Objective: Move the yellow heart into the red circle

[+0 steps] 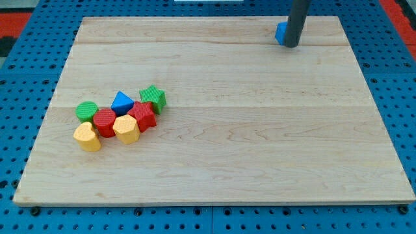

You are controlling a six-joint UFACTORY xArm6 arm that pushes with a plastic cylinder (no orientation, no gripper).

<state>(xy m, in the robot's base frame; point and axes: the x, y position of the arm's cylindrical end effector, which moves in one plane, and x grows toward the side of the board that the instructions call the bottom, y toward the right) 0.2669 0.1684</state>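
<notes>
The yellow heart (87,137) lies at the lower left end of a tight cluster on the board's left side. The red circle (104,122) sits just up and right of it, and the two appear to touch. My tip (291,45) rests far away at the view's top right, right against a blue cube (281,32) that the rod partly hides. No block of the cluster is near the tip.
The cluster also holds a green circle (86,110), a yellow hexagon (125,129), a red star (143,116), a blue triangle (122,102) and a green star (153,97). The wooden board (260,149) lies on a blue pegboard.
</notes>
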